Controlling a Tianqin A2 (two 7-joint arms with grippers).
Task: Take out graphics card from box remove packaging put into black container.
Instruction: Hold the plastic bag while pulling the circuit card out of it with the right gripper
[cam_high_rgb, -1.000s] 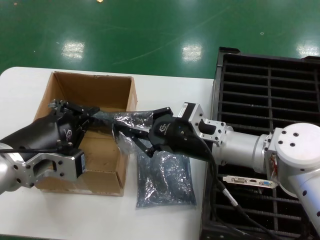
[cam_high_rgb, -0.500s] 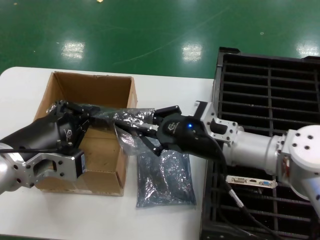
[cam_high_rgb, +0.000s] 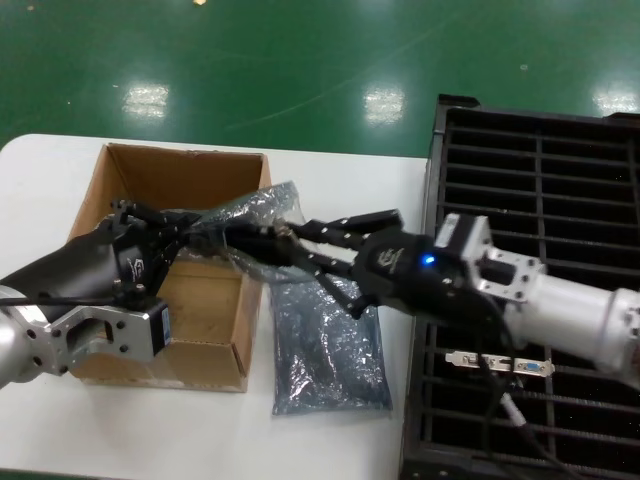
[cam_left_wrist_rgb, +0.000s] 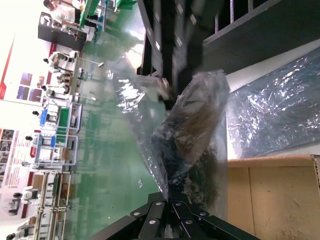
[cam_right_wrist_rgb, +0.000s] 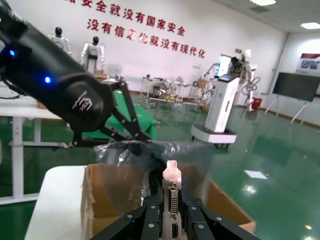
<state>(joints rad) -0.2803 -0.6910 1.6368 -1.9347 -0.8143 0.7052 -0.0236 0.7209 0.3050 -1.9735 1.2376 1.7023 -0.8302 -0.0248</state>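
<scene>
Head view showed the unwrapping under way above the box's (cam_high_rgb: 165, 270) right wall: the left gripper (cam_high_rgb: 185, 237) was clamped on one end of the packaging (cam_high_rgb: 255, 225), while the right gripper (cam_high_rgb: 295, 243), reaching in from the black container's (cam_high_rgb: 540, 180) side, had its fingers pinched on the graphics card (cam_right_wrist_rgb: 171, 192). Right wrist view showed that card's silver bracket and white port held between the fingers, the bag still draped over its far end, so the card was judged only partly free. A second bag (cam_high_rgb: 330, 350) lay flat on the white table (cam_high_rgb: 330, 440) between the box's right wall and the container's left edge, and a twin card (cam_high_rgb: 500, 364) already sat in a slot near the container's front. One card thus appeared finished; this one remained to be pulled clear and slotted.
</scene>
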